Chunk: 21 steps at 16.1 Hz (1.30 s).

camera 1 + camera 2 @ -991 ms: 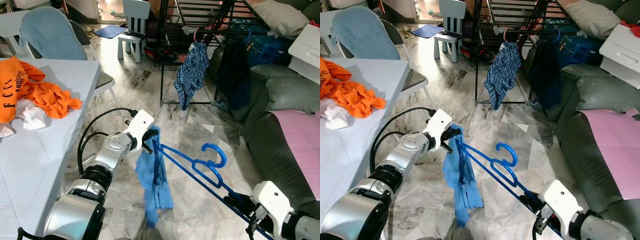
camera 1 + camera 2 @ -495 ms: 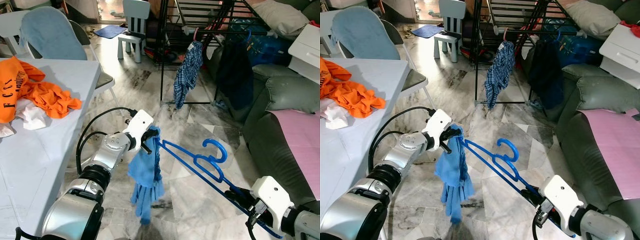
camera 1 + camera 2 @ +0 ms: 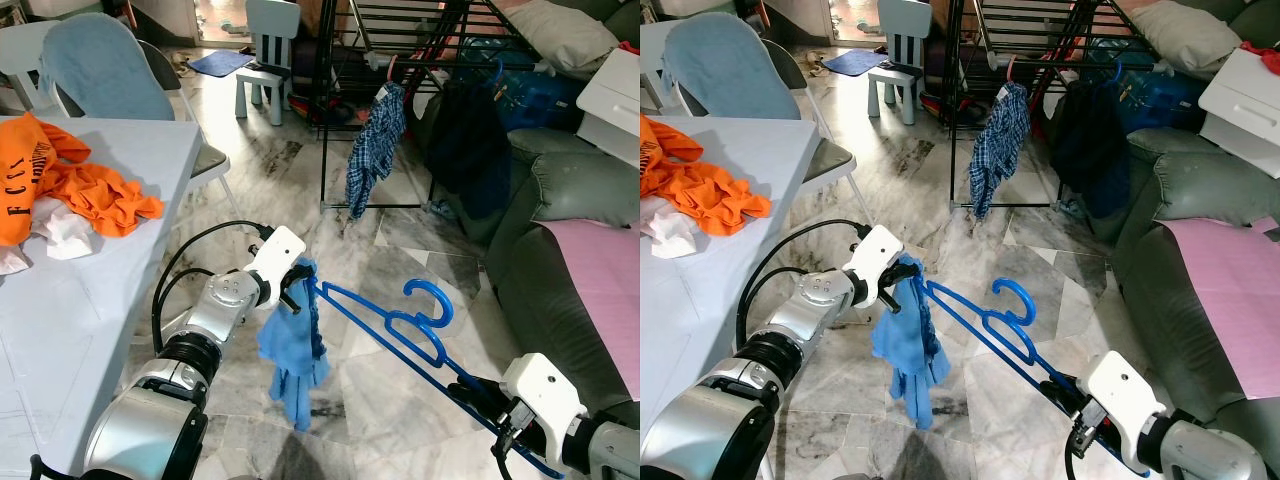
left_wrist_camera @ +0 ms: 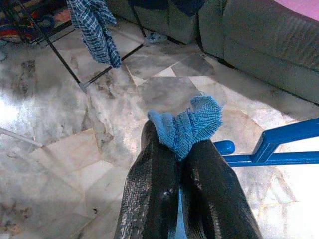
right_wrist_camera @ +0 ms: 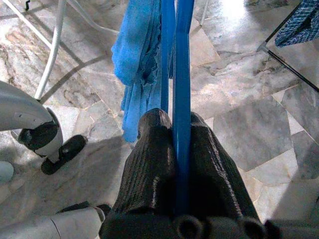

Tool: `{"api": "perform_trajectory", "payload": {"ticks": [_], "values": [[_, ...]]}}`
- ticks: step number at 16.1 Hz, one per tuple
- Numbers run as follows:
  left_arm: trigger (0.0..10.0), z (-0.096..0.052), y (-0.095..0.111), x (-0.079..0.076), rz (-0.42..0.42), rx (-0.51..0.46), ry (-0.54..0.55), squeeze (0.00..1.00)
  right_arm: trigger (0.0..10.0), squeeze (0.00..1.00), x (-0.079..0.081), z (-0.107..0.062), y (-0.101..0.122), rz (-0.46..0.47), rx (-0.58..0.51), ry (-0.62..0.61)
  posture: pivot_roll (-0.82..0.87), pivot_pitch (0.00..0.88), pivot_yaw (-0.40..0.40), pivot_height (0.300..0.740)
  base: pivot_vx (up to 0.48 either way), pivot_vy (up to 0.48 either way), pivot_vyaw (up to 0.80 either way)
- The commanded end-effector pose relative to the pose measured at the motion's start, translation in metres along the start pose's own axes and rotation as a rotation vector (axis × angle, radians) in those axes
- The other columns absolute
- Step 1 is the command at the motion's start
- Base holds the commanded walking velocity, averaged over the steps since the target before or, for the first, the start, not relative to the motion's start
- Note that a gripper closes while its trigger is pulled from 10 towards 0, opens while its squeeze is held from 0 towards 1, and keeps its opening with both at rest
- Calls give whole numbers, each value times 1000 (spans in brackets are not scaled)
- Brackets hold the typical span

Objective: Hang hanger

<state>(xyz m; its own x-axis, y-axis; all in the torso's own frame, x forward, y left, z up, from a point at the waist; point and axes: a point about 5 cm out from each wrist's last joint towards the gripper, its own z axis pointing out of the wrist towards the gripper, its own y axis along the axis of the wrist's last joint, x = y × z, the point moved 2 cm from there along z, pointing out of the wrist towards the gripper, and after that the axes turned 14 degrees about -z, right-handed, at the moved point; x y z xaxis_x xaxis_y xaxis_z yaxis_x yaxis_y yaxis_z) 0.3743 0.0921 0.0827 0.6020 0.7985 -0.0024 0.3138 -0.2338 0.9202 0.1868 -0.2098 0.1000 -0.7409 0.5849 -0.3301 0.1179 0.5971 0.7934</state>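
Two grippers share one load in the left eye view: the left gripper [image 3: 293,285] pinches the top of a blue cloth [image 3: 291,345] at one end of a blue hanger [image 3: 385,325], and the right gripper [image 3: 470,393] clamps the other end, low near the sofa [image 3: 560,290]. The hanger spans the air above the marble floor [image 3: 400,250], its hook pointing up, the cloth dangling from the left gripper. Behind stand a drying rack [image 3: 400,60] with a checked shirt [image 3: 372,150], and a table [image 3: 100,300] bearing orange clothes [image 3: 70,185].

From the left wrist, both fingers [image 4: 149,199] are closed on a bunched tuft of cloth, the hanger's bar just beside them.

From the right wrist, the fingers [image 5: 149,164] squeeze one of the hanger's bars, apparently not both of them, though the lower part is hidden.
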Motion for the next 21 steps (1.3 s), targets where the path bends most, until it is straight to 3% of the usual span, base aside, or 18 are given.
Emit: {"api": "perform_trajectory", "payload": {"ticks": [1,9,16,19,21], "values": [[10000,0,4,3,26,-9,21,0,10000,0,-3,-3,6,-22,-14,2,5,0,-52,740,0,0,0],[10000,1,14,-5,31,-46,-50,0,10000,0,-6,6,-2,-13,-3,-15,15,0,-58,740,0,0,0],[10000,-3,50,-25,86,-183,-227,0,10000,0,-6,19,-12,23,-3,-26,32,0,-65,740,0,0,0],[10000,-2,45,-24,136,-162,-204,0,10000,0,-6,18,-13,23,0,-30,25,0,-63,740,0,0,0],[10000,-3,48,-29,115,-187,-232,0,10000,0,-8,14,-17,30,12,-44,22,0,-62,740,0,0,0]]}}
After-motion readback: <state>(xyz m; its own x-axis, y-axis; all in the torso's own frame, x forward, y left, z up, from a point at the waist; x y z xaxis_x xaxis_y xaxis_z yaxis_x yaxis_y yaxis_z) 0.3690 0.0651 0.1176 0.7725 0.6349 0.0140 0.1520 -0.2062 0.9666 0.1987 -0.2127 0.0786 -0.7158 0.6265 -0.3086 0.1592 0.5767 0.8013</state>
